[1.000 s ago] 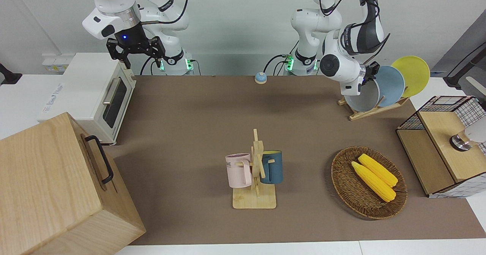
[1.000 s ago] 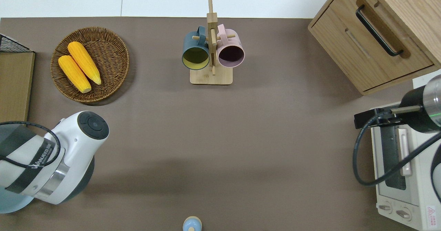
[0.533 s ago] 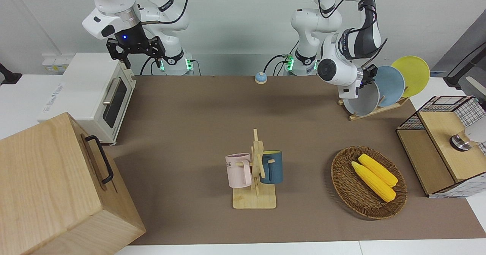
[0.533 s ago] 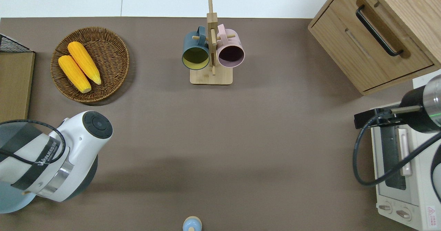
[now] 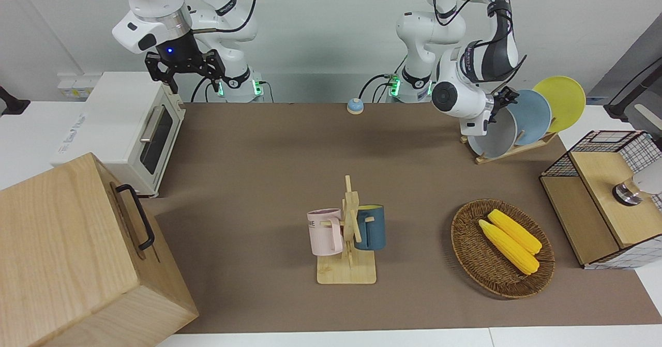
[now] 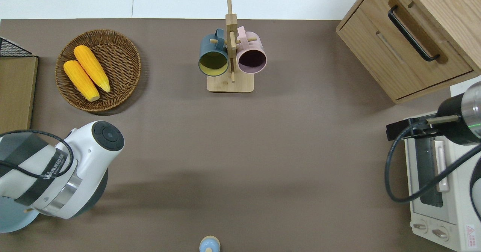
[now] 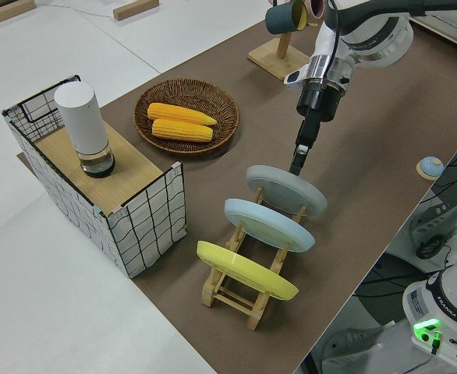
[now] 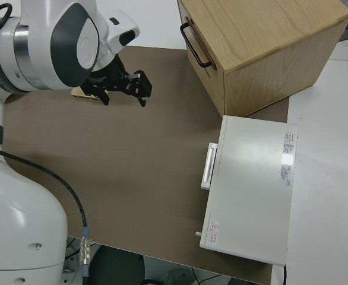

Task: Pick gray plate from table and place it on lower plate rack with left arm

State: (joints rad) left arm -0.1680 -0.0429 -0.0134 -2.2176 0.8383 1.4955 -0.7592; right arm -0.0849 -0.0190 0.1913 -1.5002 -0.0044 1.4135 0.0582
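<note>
The gray plate (image 5: pixel 494 139) leans in the lowest slot of the lower plate rack (image 5: pixel 509 151), on the brown table (image 5: pixel 258 155) at the left arm's end. In the left side view the gray plate (image 7: pixel 287 191) is the slot nearest the robots on the lower plate rack (image 7: pixel 236 294). My left gripper (image 5: pixel 500 103) points down at the plate's upper rim. In the left side view my left gripper (image 7: pixel 297 161) has its tips right at that rim. In the overhead view the arm hides it. My right gripper (image 5: pixel 186 70) is open, empty and parked.
A light-blue plate (image 5: pixel 532 114) and a yellow plate (image 5: pixel 563 101) fill the rack's other slots. A wicker basket (image 5: pixel 465 243) with corn, a mug stand (image 5: pixel 349 233), a wire-sided box (image 5: pixel 605 197), a toaster oven (image 5: pixel 124 130), a wooden cabinet (image 5: pixel 72 254) and a small blue bell (image 5: pixel 355 106) stand around.
The left wrist has hardly moved, but its gripper has opened. The gray plate has settled slightly lower in the rack. The right arm has not moved.
</note>
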